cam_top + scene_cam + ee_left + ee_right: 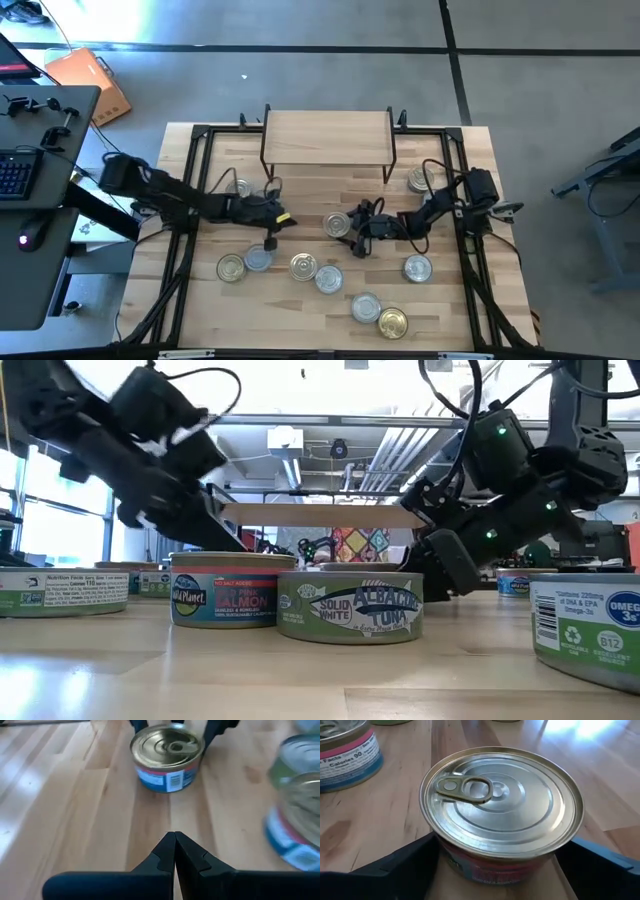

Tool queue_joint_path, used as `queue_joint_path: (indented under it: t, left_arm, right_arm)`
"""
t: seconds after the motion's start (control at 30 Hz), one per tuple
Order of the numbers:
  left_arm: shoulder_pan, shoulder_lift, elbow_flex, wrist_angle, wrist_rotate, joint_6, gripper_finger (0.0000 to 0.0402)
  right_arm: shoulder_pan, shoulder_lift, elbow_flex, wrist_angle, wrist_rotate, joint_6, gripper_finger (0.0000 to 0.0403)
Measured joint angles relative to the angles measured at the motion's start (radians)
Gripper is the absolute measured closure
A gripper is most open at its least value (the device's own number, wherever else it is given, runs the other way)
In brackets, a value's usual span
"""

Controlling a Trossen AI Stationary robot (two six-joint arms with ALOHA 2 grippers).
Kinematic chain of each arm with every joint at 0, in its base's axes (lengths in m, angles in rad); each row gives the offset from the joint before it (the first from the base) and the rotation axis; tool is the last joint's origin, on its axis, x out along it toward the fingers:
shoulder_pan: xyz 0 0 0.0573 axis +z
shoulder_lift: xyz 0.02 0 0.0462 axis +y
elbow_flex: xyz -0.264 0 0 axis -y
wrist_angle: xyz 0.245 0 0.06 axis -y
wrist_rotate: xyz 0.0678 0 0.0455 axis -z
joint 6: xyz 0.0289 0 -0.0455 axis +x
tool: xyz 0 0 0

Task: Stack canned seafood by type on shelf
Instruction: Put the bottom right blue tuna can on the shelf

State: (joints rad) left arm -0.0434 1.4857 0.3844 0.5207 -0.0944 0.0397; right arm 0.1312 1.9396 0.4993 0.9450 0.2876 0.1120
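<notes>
1. The right claw is down low near the middle of the table, its two fingers spread wide with a tin sitting between them.
2. From the wrist camera that tin fills the view: silver lid, ring pull, a reddish label band, and a dark finger on each side. I can't tell if the fingers are pressing on it or just standing beside it; the tin looks to be resting on the wood.
3. The left claw is shut tight, fingertips pressed together with nothing between them, pointing across the boards at a gold-lidded tin with a blue and red label.
4. The shelf stands at the far edge of the table, between the two arms, and its top board has no tins on it.
5. The other tins are scattered on the tabletop: one near the shelf's left legs, one near its right legs, a row in front of the left arm, a pair toward the near edge, and one by the right arm.
6. At table height, a salmon tin and an albacore tuna tin sit close together in front.
</notes>
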Motion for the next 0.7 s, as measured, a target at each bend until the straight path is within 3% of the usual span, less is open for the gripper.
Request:
queue_joint_path:
  t: [0.43, 0.7]
  left_arm:
    - [0.057, 0.288, 0.184, 0.061, 0.061, 0.050, 0.0401]
    - [0.057, 0.335, 0.239, 0.037, 0.060, 0.068, 0.0401]
  right_arm:
    - [-0.043, 0.000, 0.110, -0.132, -0.066, -0.021, 0.0031]
    - [-0.070, 0.000, 0.151, -0.206, -0.092, -0.034, 0.0031]
